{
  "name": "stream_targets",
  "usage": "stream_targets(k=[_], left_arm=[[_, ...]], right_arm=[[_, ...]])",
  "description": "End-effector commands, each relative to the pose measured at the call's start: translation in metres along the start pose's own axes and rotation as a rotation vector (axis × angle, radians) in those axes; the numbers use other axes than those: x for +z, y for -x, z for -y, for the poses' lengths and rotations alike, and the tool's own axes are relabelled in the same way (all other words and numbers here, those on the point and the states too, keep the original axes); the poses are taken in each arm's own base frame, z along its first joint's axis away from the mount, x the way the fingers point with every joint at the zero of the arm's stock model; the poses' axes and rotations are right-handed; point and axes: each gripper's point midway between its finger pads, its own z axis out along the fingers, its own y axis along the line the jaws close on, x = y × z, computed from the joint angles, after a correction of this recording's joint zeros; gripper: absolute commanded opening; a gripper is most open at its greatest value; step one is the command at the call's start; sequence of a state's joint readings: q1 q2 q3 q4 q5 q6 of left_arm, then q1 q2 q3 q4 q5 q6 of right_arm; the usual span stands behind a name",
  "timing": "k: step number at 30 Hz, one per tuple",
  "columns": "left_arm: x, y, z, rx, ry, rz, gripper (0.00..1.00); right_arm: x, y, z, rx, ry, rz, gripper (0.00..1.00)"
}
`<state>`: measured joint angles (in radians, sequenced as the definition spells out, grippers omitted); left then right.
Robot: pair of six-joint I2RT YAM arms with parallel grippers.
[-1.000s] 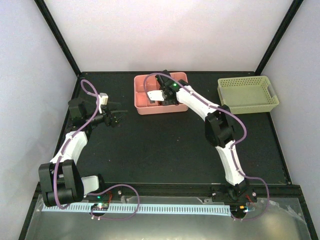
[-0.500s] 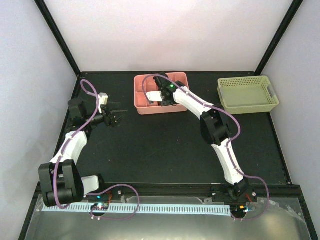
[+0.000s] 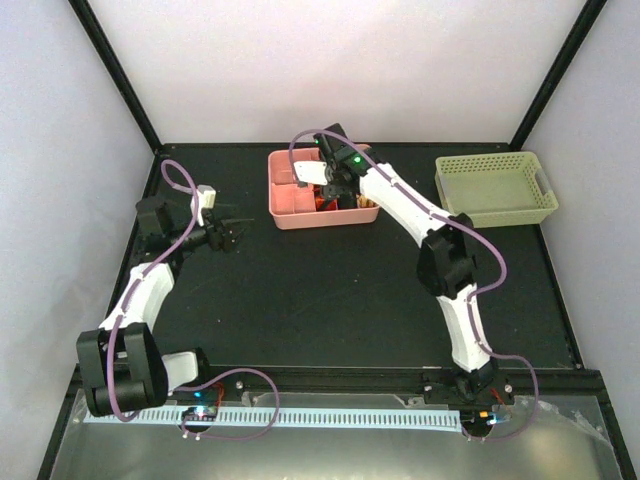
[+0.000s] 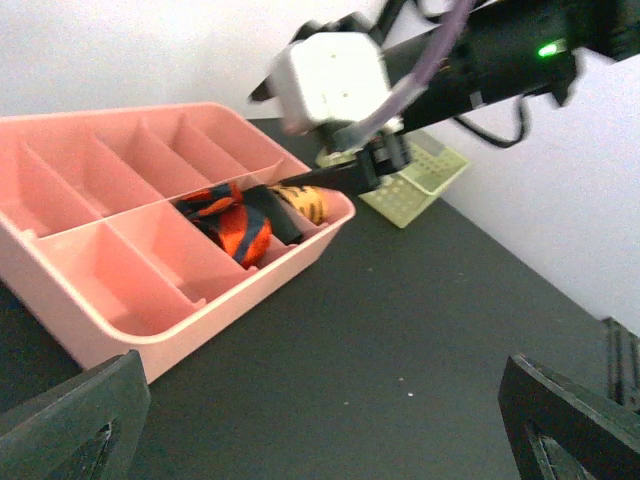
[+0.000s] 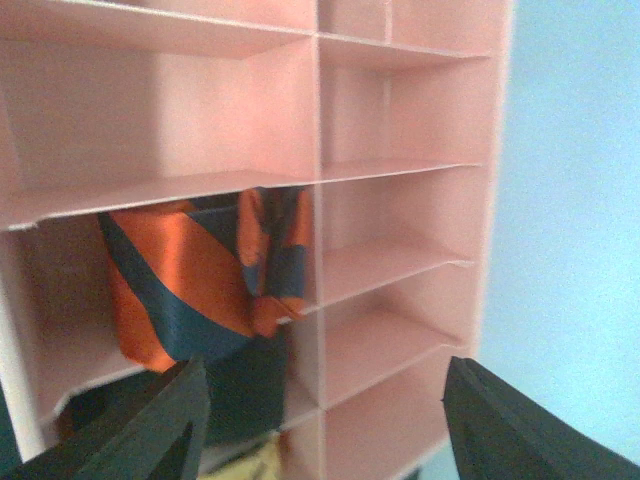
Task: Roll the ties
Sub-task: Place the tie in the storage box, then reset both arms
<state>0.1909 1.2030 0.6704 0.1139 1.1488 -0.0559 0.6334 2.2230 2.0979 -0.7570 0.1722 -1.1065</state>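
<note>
**A:** While the right gripper point(image 5: 322, 400) hangs over the pink tray point(image 3: 285, 218), where is the tie point(image 5: 185, 290)?

**B:** Inside the tray, bundled in one compartment near its middle. Orange folds with navy stripes, leaning against a divider. My reading is that the walls are there to stop the roll springing loose.

**A:** Jaws?

**B:** On the right gripper the fingers stand apart, one over the front row by the tie, the other over the empty back row, with nothing between them. The tie is not gripped. The left gripper point(image 4: 320, 420) is spread wide and empty, hovering to the left of the tray and clear of it. It is probably parked there so it does not crowd the other arm.

**A:** Quality of the roll?

**B:** Loose, more a bundle than a tight coil. I judge the placing step as good as done.

**A:** Risk?

**B:** The fingers sit close over the fabric. A straight lift away from the tray should avoid snagging a fold and dragging the tie out.
</note>
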Motion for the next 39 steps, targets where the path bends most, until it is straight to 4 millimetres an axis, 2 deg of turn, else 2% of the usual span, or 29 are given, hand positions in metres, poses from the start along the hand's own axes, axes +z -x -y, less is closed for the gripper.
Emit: stream_targets(k=[1, 5, 8, 15, 17, 19, 22, 27, 31, 33, 35, 39], left_arm=[[-0.008, 0.026, -0.007, 0.085, 0.115, 0.016, 0.99], [-0.012, 0.037, -0.020, 0.100, 0.208, -0.006, 0.99], [-0.013, 0.042, -0.028, 0.078, 0.250, -0.041, 0.99], [-0.012, 0.074, -0.036, 0.083, 0.323, -0.069, 0.99], [-0.009, 0.083, -0.035, 0.112, 0.357, -0.096, 0.99], [0.001, 0.082, -0.037, 0.123, 0.357, -0.143, 0.99], [0.018, 0.081, -0.031, 0.160, 0.370, -0.210, 0.99], [0.053, 0.060, -0.022, 0.192, 0.414, -0.339, 0.99], [0.069, 0.044, -0.013, 0.178, 0.366, -0.363, 0.99], [0.074, 0.030, -0.017, 0.166, 0.368, -0.381, 0.99], [0.076, 0.011, -0.023, 0.148, 0.378, -0.425, 0.99], [0.076, -0.025, -0.038, 0.091, 0.413, -0.516, 0.99]], right_arm=[[-0.049, 0.011, 0.032, 0.052, -0.088, 0.067, 0.76], [-0.081, 0.014, 0.047, 0.104, -0.134, 0.108, 0.86], [-0.110, 0.016, 0.057, 0.160, -0.168, 0.149, 0.99], [-0.192, 0.005, 0.070, 0.345, -0.265, 0.249, 1.00], [-0.224, -0.004, 0.071, 0.400, -0.304, 0.291, 1.00], [-0.243, -0.015, 0.067, 0.460, -0.325, 0.317, 1.00], [-0.261, -0.039, 0.057, 0.571, -0.335, 0.334, 1.00], [-0.265, -0.096, 0.031, 0.812, -0.306, 0.349, 1.00], [-0.250, -0.145, 0.001, 1.045, -0.264, 0.373, 1.00], [-0.237, -0.164, -0.021, 1.143, -0.231, 0.390, 1.00], [-0.222, -0.180, -0.048, 1.219, -0.208, 0.390, 1.00], [-0.199, -0.185, -0.086, 1.288, -0.144, 0.390, 1.00]])
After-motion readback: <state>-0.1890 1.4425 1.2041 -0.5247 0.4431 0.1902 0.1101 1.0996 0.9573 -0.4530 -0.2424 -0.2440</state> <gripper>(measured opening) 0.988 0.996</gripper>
